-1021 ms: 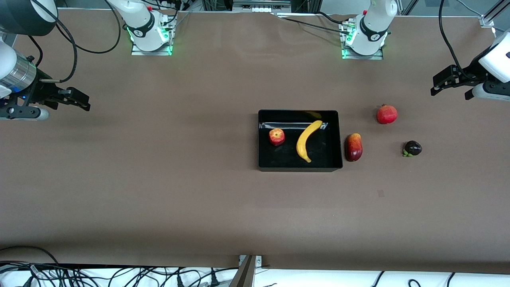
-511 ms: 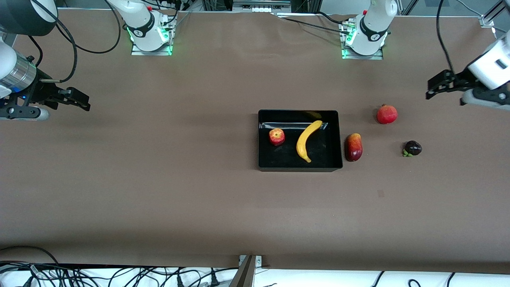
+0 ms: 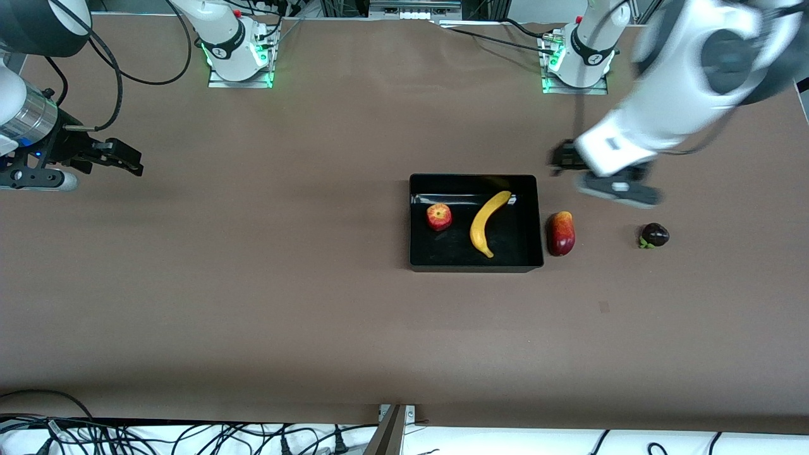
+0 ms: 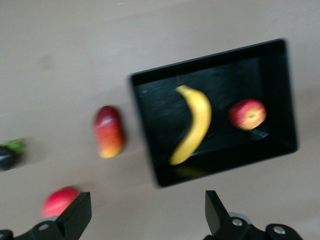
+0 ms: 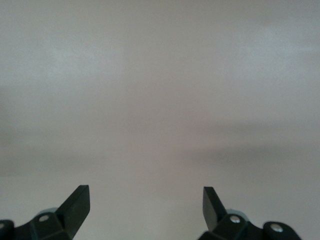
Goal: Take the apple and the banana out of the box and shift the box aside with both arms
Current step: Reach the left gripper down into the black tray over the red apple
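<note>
The black box (image 3: 513, 248) sits on the brown table with the small red apple (image 3: 438, 217) and the yellow banana (image 3: 488, 222) lying in it. The left wrist view shows the box (image 4: 155, 115), the apple (image 4: 247, 113) and the banana (image 4: 192, 125) too. My left gripper (image 3: 561, 159) is open and empty, up in the air beside the box's corner toward the left arm's end; its open jaws (image 4: 146, 210) frame bare table. My right gripper (image 3: 129, 161) is open and empty (image 5: 146, 200), waiting over bare table at the right arm's end.
A dark-red oblong fruit (image 3: 560, 233) lies right beside the box, toward the left arm's end. A dark purple fruit (image 3: 654, 235) lies farther that way. The round red pomegranate (image 4: 59, 201) shows only in the left wrist view; my left arm hides it in the front view.
My left arm has swung fast from the table's end toward the box and now covers the pomegranate in the front view. The right arm and the fruits have not moved.
</note>
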{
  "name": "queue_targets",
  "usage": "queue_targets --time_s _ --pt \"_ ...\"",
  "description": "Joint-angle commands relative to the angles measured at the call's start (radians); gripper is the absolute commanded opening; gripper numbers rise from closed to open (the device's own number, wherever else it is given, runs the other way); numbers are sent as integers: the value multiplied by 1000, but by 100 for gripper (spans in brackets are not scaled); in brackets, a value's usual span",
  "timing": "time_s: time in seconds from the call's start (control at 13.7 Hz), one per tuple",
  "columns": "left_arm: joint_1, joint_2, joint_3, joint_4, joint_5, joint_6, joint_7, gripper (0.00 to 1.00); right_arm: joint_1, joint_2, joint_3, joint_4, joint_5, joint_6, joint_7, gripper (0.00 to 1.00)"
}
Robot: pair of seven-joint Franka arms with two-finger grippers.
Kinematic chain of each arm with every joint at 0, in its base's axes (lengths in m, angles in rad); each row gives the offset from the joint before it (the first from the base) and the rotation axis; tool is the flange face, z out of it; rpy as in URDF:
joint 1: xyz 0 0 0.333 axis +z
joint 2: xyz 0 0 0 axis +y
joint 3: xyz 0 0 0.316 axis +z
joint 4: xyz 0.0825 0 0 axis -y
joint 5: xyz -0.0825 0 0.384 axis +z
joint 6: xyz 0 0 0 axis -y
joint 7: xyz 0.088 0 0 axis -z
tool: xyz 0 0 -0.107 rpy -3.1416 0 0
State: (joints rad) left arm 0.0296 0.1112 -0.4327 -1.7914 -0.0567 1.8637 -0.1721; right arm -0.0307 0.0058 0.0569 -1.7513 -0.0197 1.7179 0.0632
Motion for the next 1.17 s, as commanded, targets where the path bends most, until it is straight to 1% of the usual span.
queue_targets --time_s 0.0,0.15,0.29,0.36,0.51,0.8,1.09 --pt "-162 92 0 -62 0 197 -156 100 0 -9 3 -2 1 2 9 100" --pt "-238 201 2 -63 1 348 -228 100 0 -9 1 -2 1 2 9 100" --pt "-296 286 26 -57 12 423 -230 100 0 -9 3 -2 1 2 9 100" --pt "-324 318 54 -54 35 452 -230 100 0 -9 3 -2 1 2 9 100" --pt "-356 375 80 -52 72 501 -231 100 0 -9 3 -2 1 2 9 100" --pt "-404 452 124 -34 72 564 -231 100 0 -9 1 -2 1 2 9 100" --pt "-421 505 129 -33 72 632 -233 100 0 -9 3 -2 1 2 9 100"
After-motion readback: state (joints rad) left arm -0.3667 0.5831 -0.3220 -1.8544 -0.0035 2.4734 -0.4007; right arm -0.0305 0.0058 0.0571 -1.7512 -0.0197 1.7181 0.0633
